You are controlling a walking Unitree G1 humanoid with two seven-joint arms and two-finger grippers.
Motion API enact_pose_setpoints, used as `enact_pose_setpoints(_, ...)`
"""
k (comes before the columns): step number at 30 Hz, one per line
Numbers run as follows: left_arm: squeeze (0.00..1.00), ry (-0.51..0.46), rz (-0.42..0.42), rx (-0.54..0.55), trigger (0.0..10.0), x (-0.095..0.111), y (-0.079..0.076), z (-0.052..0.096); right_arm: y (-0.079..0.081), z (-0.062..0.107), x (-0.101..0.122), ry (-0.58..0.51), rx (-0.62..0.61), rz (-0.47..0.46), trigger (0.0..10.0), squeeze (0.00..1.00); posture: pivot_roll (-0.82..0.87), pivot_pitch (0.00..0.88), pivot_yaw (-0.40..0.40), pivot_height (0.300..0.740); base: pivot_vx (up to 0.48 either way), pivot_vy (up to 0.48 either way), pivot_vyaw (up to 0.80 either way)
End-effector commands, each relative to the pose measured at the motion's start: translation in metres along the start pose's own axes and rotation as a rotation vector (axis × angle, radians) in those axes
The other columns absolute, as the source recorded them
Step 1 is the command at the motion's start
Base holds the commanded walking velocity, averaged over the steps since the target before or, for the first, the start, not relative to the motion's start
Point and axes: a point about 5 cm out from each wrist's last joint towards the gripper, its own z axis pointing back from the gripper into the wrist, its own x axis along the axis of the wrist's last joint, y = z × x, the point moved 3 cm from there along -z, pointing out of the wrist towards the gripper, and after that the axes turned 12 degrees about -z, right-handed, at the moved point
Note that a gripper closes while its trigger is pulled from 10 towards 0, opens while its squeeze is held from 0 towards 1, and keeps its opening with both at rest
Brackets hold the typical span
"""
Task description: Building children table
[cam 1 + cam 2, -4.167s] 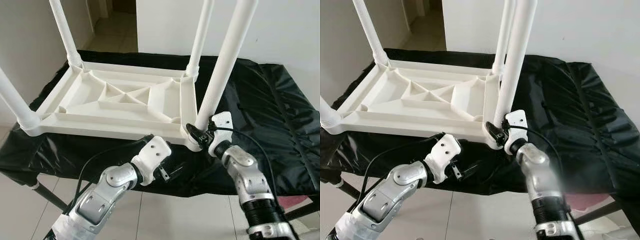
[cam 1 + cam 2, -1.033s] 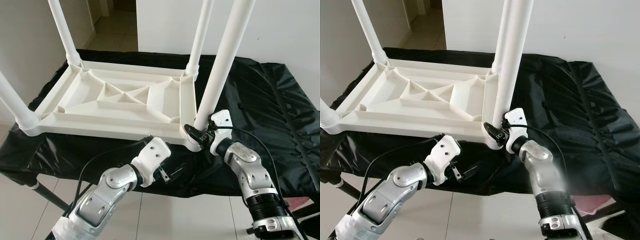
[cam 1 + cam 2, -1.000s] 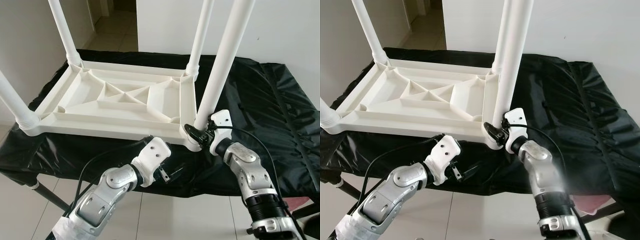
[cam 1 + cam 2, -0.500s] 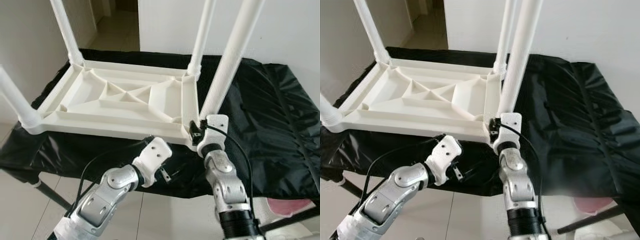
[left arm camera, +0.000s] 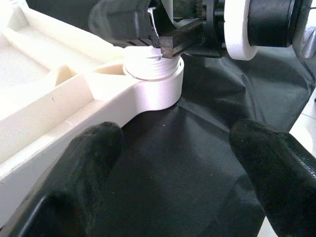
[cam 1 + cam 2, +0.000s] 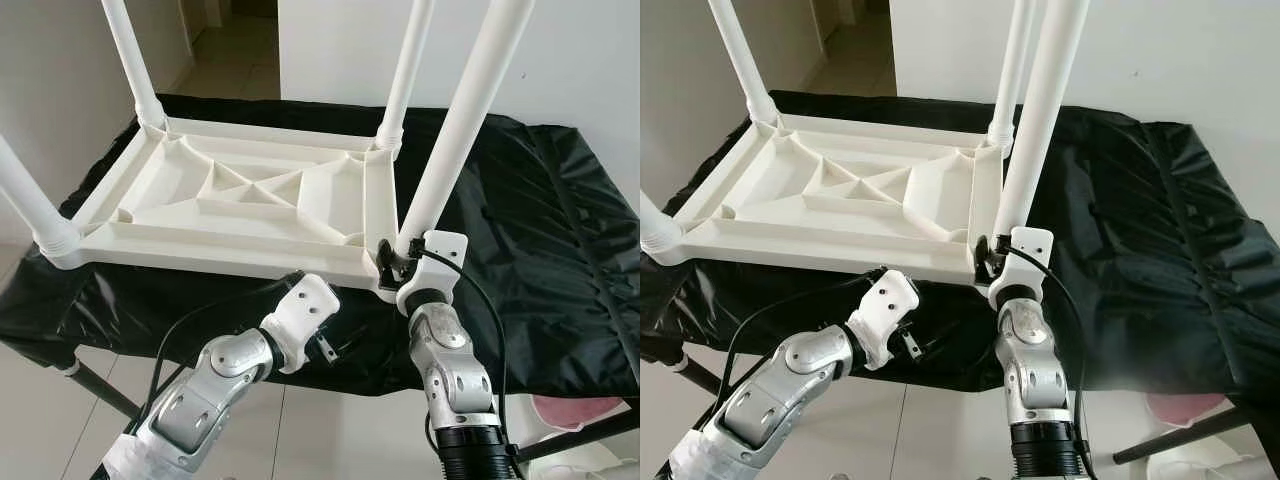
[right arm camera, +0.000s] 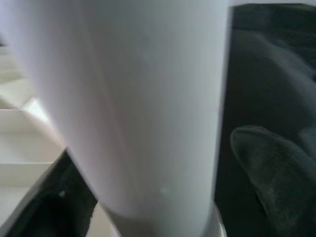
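Note:
A white plastic children's table (image 6: 240,200) lies upside down on a black cloth (image 6: 540,220), with its legs pointing up. My right gripper (image 6: 392,265) is open around the base of the near right leg (image 6: 455,140), just above its corner socket (image 5: 153,86). In the right wrist view that leg (image 7: 128,98) runs close past one black finger (image 7: 266,163). My left gripper (image 5: 177,163) is open just below the table's near edge, facing that same corner. Its fingers (image 5: 94,173) hold nothing.
The black cloth covers a low stand with a dark metal leg (image 6: 100,390) at the lower left. A white wall rises behind, with a doorway at the back left. A pink object (image 6: 580,410) lies on the tiled floor at the lower right.
My right forearm has swung in from the right and now stands nearly straight below the leg's base, the gripper open around it. The left arm has barely moved.

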Motion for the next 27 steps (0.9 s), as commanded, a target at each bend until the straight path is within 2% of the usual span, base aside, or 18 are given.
enact_pose_setpoints(1,0.0,0.01,0.009,-0.031,10.0,-0.003,-0.003,0.003,-0.002,0.0,0.006,-0.019,0.034,-0.01,10.0,1.0,-0.03,0.104,-0.019,0.74,0.0,0.0,0.0)
enact_pose_setpoints(2,0.0,0.01,0.009,-0.031,10.0,-0.003,-0.003,0.003,-0.002,0.0,0.006,-0.019,0.034,-0.01,10.0,1.0,-0.03,0.104,-0.019,0.74,0.0,0.0,0.0)
enact_pose_setpoints(3,0.0,0.01,0.008,-0.029,10.0,-0.003,-0.003,0.003,-0.005,-0.001,0.009,-0.023,0.054,-0.005,10.0,0.03,-0.02,0.102,-0.014,0.74,0.0,0.0,0.0)
enact_pose_setpoints(4,0.0,0.011,0.007,-0.028,10.0,-0.003,-0.003,0.003,-0.007,-0.002,0.011,-0.024,0.063,-0.002,10.0,0.0,-0.02,0.102,-0.014,0.74,0.0,0.0,0.0)
enact_pose_setpoints(8,0.0,0.013,0.001,-0.028,10.0,-0.003,-0.001,0.003,-0.013,-0.005,0.017,-0.017,0.16,0.033,10.0,0.0,-0.02,0.097,-0.003,0.74,0.0,0.0,0.0)
enact_pose_setpoints(9,0.0,0.014,-0.005,-0.033,10.0,-0.003,0.0,0.004,-0.013,-0.007,0.02,-0.005,0.244,0.073,10.0,0.0,-0.02,0.099,0.0,0.74,0.0,0.0,0.0)
enact_pose_setpoints(13,0.0,0.014,-0.011,-0.036,10.0,-0.003,0.001,0.004,-0.014,-0.011,0.023,0.002,0.319,0.126,10.0,0.0,-0.02,0.094,0.004,0.74,0.0,0.0,0.0)
enact_pose_setpoints(18,0.0,0.011,-0.013,-0.034,10.0,-0.002,0.003,0.003,-0.012,-0.013,0.024,0.016,0.398,0.133,10.0,0.0,-0.02,0.09,0.006,0.74,0.0,0.0,0.0)
enact_pose_setpoints(20,0.0,0.011,-0.013,-0.034,10.0,-0.002,0.003,0.003,-0.012,-0.013,0.024,0.016,0.398,0.133,10.0,0.0,-0.02,0.09,0.006,0.74,0.0,0.0,0.0)
enact_pose_setpoints(22,0.0,0.008,-0.019,-0.032,10.0,-0.002,0.004,0.003,-0.008,-0.012,0.019,0.047,0.485,0.157,10.0,0.0,-0.02,0.085,0.009,0.74,0.0,0.0,0.0)
enact_pose_setpoints(23,0.0,0.008,-0.019,-0.032,10.0,-0.002,0.004,0.003,-0.008,-0.012,0.019,0.047,0.485,0.157,10.0,0.0,-0.02,0.085,0.009,0.74,0.0,0.0,0.0)
enact_pose_setpoints(24,0.0,0.006,-0.022,-0.029,10.0,-0.002,0.005,0.003,-0.007,-0.011,0.013,0.082,0.547,0.166,10.0,0.0,-0.02,0.079,0.014,0.74,0.0,0.0,0.0)
enact_pose_setpoints(27,0.0,0.004,-0.022,-0.029,10.0,-0.002,0.005,0.003,-0.007,-0.011,0.01,0.091,0.569,0.177,10.0,0.0,-0.02,0.079,0.014,0.74,0.0,0.0,0.0)
